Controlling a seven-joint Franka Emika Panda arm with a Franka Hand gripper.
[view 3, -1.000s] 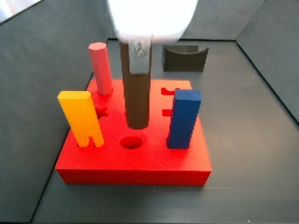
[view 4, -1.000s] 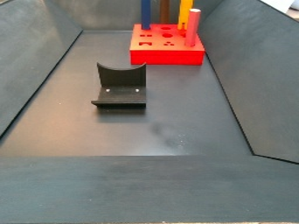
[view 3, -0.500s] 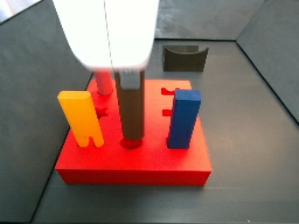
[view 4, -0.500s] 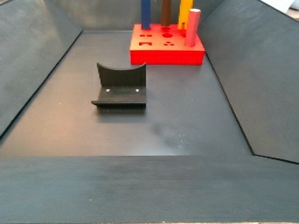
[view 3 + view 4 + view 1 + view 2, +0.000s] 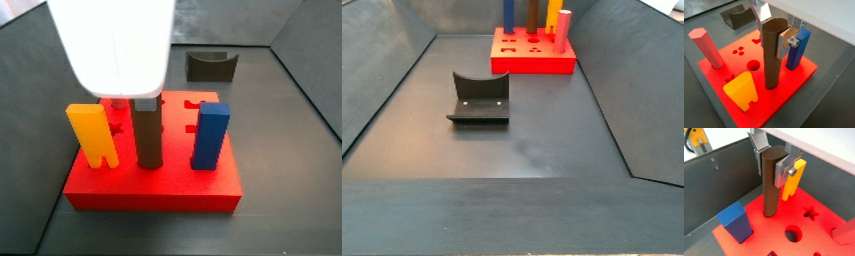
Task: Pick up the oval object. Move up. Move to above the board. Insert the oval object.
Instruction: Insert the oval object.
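Two silver fingers [image 5: 789, 39] of our gripper [image 5: 774, 27] clamp the oval object's [image 5: 772, 55] top; we see its foot standing in the board [image 5: 784, 95].

This is a robot test cell in a lab, not a home or shop: a bare dark-grey floor [image 5: 502, 150] walled in by slanted grey panels [image 5: 382, 80]. The fixture [image 5: 478, 98] stands mid-floor, and the red board [image 5: 533, 62] with shaped holes and coloured pegs sits toward the far edge. Above the board, the gripper [image 5: 775, 31] holds the oval object [image 5: 772, 55] between its plates.
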